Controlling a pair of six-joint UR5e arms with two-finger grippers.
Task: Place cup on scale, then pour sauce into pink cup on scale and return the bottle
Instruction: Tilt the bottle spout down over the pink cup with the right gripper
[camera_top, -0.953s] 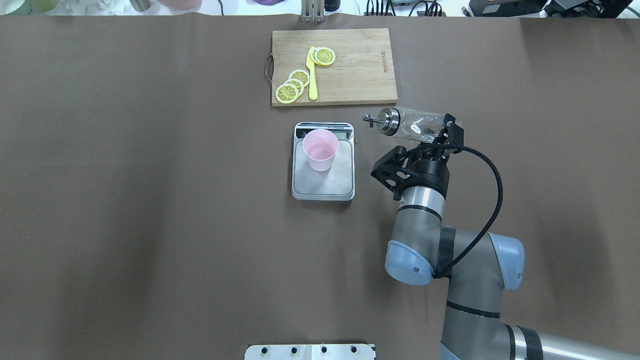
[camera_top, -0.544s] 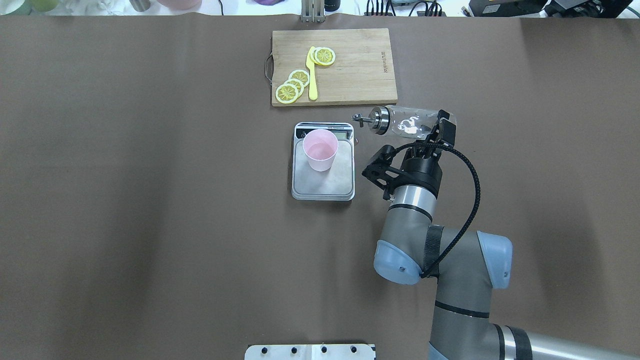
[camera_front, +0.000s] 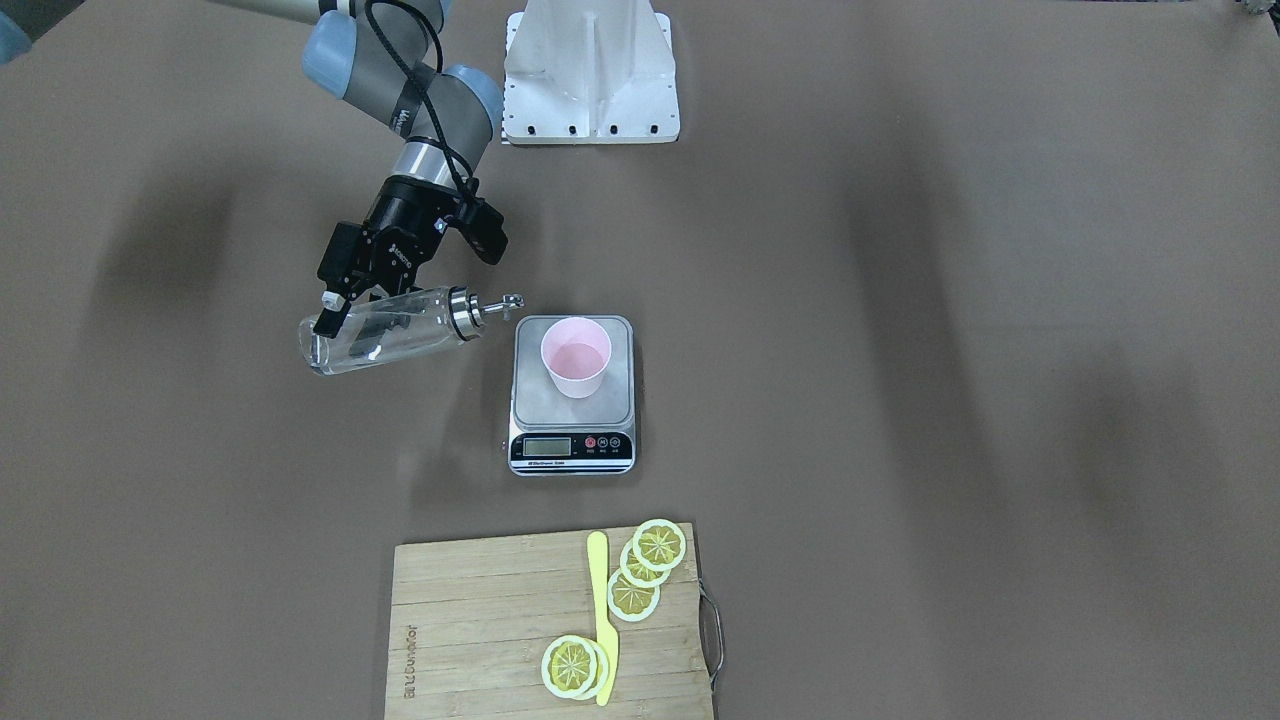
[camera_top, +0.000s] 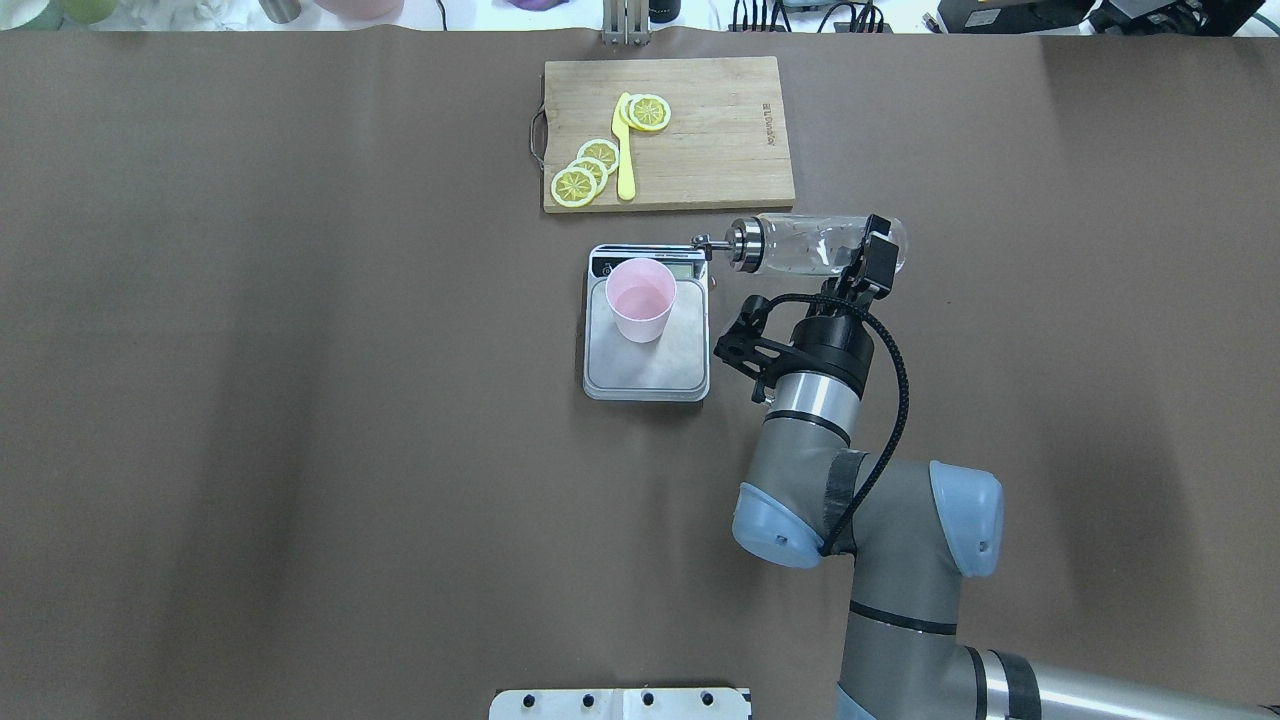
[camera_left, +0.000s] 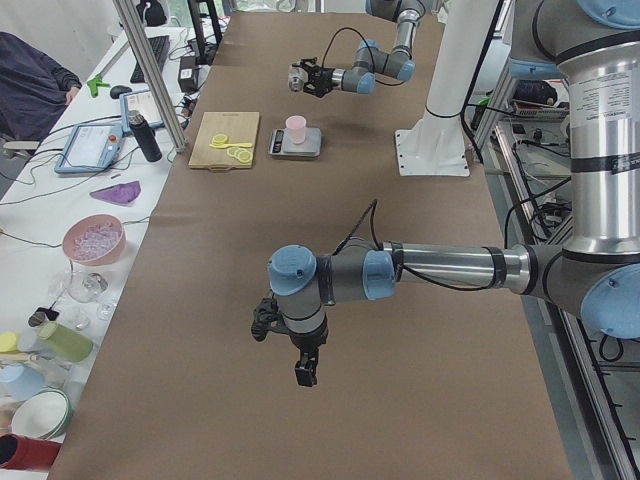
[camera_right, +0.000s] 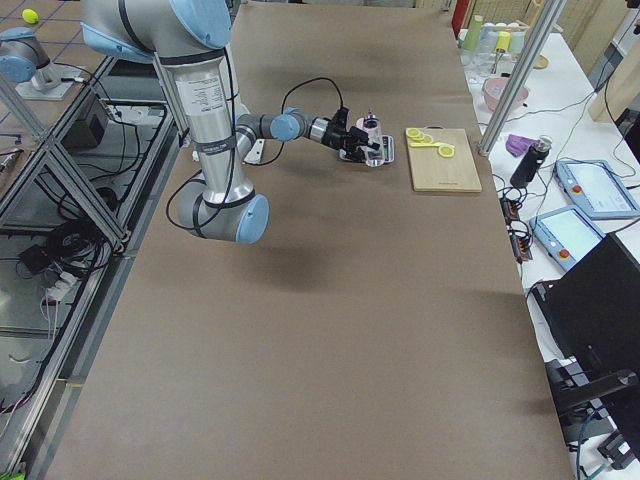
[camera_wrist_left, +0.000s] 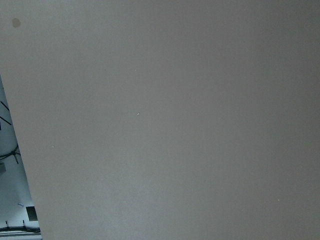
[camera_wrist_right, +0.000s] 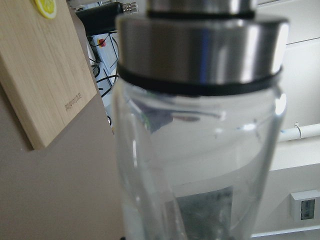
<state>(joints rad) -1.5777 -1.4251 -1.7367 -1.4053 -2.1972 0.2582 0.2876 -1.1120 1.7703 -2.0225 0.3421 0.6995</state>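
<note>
Over the brown counter (camera_top: 300, 400), the right arm (camera_top: 810, 400) reaches forward beside the scale (camera_top: 648, 365), its wrist turned so the bottle (camera_top: 800, 245) lies nearly level in the air. It is aimed toward the pink cup (camera_top: 641, 298) standing on the platform, and its spout (camera_top: 705, 241) is near the scale's edge, not yet above the cup. Glass looks stiff, slick and breakable, so the right gripper (camera_top: 872, 252), clamped across the base end, probably needs a firm hold while tipping; whether the left gripper (camera_left: 303, 372) is open cannot be told.
</note>
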